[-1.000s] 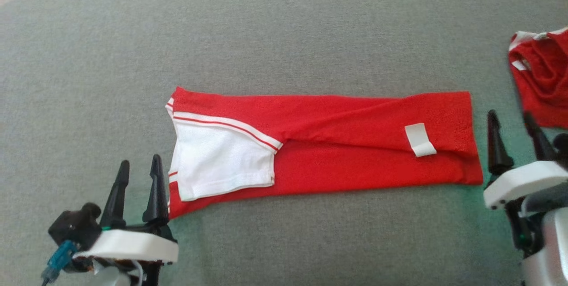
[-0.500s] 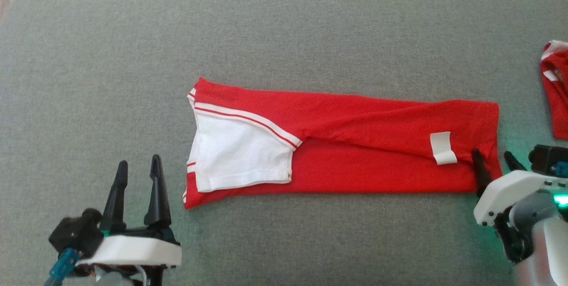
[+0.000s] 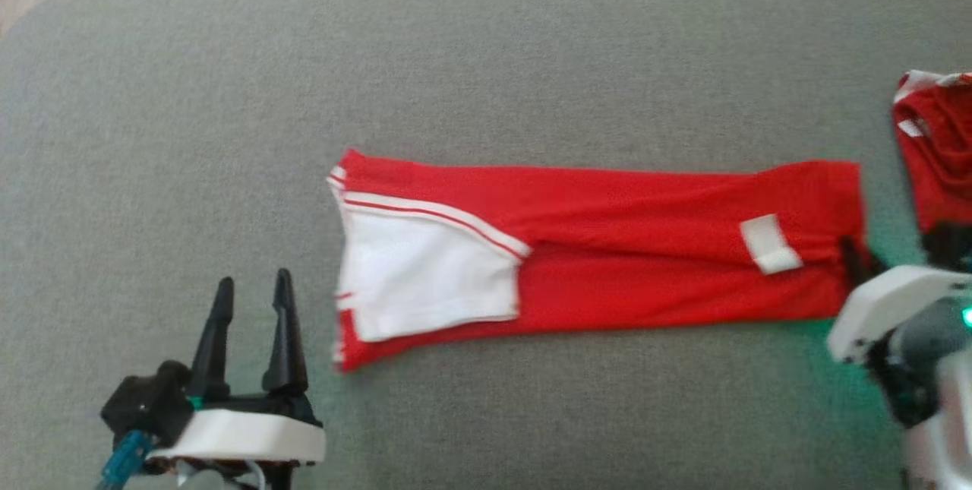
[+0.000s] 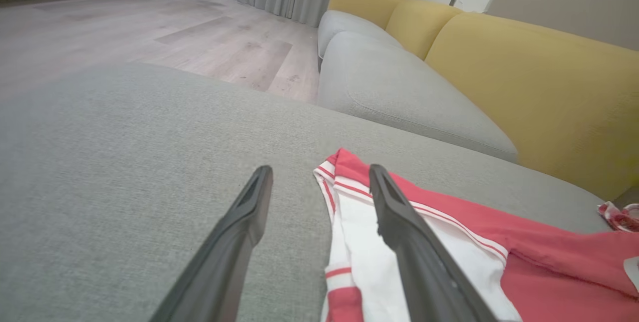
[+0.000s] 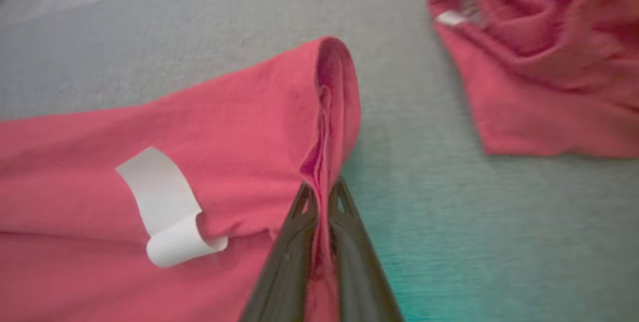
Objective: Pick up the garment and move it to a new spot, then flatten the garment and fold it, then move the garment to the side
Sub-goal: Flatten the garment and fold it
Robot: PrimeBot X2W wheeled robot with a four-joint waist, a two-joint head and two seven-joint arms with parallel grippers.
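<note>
Right gripper (image 5: 322,189) is clamped on the right edge of the red garment (image 3: 623,247), tips buried in cloth. Left gripper (image 3: 254,289) hovers spread near its white end. Farther right on the grey cushion (image 3: 456,57), another red cloth (image 3: 938,156) is cut off.

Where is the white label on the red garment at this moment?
In the head view the white label lies on the folded red garment near its right end, just left of the right tool that pinches that edge.
</note>
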